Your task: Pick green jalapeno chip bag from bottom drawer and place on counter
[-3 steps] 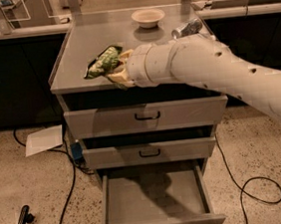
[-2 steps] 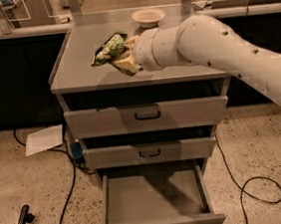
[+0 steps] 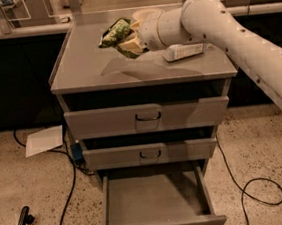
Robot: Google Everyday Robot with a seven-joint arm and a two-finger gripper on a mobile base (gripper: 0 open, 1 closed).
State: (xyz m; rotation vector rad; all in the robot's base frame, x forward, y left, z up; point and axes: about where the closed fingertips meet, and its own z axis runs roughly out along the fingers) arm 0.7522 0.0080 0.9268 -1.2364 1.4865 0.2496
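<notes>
The green jalapeno chip bag (image 3: pixel 115 33) is a crumpled green foil bag with pale patches. My gripper (image 3: pixel 129 41) is shut on it and holds it just above the back middle of the counter (image 3: pixel 91 72), the flat grey top of the cabinet. My white arm (image 3: pixel 233 29) reaches in from the right. The bottom drawer (image 3: pixel 155 203) is pulled open below and shows a bare grey floor.
A white bottle (image 3: pixel 184 52) lies on its side on the counter, right of the gripper. A pale bowl (image 3: pixel 146 15) stands at the counter's back edge behind the gripper. The two upper drawers (image 3: pixel 147 118) are shut. Cables and a white sheet (image 3: pixel 43 141) lie on the floor.
My gripper has carried the bag from the counter's front left area up and back toward the counter's middle. The bottle has come into view beside the arm.
</notes>
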